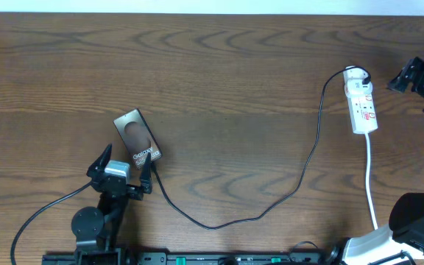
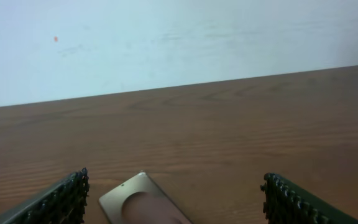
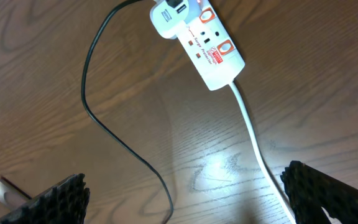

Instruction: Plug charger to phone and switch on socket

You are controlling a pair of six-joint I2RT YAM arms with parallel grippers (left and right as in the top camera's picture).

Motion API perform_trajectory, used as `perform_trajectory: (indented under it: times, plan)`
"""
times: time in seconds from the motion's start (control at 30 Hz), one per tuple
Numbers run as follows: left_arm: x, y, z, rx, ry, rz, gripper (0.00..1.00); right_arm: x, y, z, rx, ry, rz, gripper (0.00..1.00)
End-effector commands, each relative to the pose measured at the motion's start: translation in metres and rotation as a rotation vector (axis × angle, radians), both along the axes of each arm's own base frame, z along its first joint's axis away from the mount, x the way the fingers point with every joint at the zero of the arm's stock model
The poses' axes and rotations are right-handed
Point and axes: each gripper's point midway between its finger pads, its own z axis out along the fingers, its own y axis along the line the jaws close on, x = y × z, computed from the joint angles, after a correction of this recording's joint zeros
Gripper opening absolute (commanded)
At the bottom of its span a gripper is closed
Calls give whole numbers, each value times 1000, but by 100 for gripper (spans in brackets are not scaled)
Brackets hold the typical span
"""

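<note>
Gaping wide and gripping nothing, the left claw (image 1: 127,158) is hovering at the phone (image 1: 137,135), whose near end is lying well below its fingers (the charger (image 1: 300,180) is trailing from there across the surface (image 1: 219,81)). The right claw (image 3: 185,177), equally wide and empty, is hanging near the socket (image 3: 199,38).

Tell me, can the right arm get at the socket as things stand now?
Probably yes. The right end effector is open and faces the socket, which lies ahead. Only the charger and the white cord lie flat on the table between them; nothing upright seems to block the way.
</note>
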Motion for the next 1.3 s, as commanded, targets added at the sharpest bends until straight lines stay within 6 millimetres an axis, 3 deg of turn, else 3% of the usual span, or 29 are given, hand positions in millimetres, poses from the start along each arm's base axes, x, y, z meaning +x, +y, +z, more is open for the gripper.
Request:
perform_trajectory:
  times: [0.0, 0.23, 0.57, 1.03, 1.27]
  plan:
    - [1, 15, -17, 13, 52, 81, 87, 0, 2, 7, -6, -20, 1, 99]
    - [1, 55, -23, -158, 87, 338, 87, 0, 2, 7, -6, -20, 0, 99]
    - [1, 53, -23, -150, 88, 328, 87, 0, 2, 7, -6, -20, 0, 99]
    - [2, 32, -20, -57, 75, 189, 87, 0, 2, 7, -6, -20, 0, 99]
    - [2, 33, -20, -64, 74, 200, 87, 0, 2, 7, -6, -20, 1, 99]
